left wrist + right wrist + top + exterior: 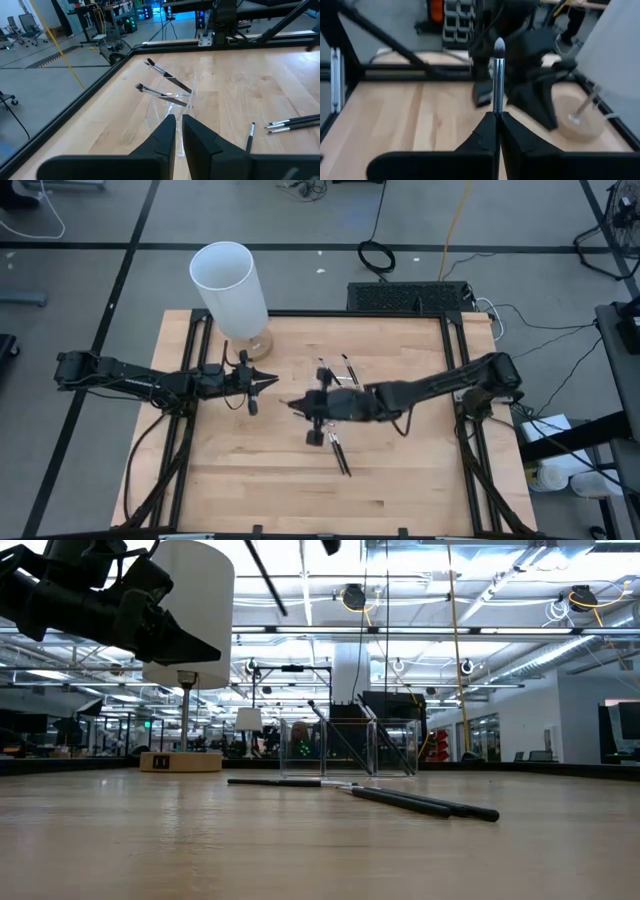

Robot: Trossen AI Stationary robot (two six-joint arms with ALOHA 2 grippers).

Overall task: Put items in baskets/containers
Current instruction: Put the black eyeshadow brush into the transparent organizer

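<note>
The tabletop (pixel 240 480) is pale, honey-coloured wood with fine lengthwise grain, framed by black rails. The brushes (pixel 340 455) have black handles, silvery ferrules and grey-white bristle tips. The tray (pixel 350 748) is clear and colourless. The tall cylinder (pixel 230 285) is plain white on a light wooden base (pixel 258 346). Both arms are matt black, as are the left gripper (pixel 268 383) and right gripper (pixel 297 404).

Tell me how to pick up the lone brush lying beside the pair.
Grip the brush mid-handle from straight above, jaws across its length. It lies flat on the table, clear of the pair, so only its top and sides are open.
</note>
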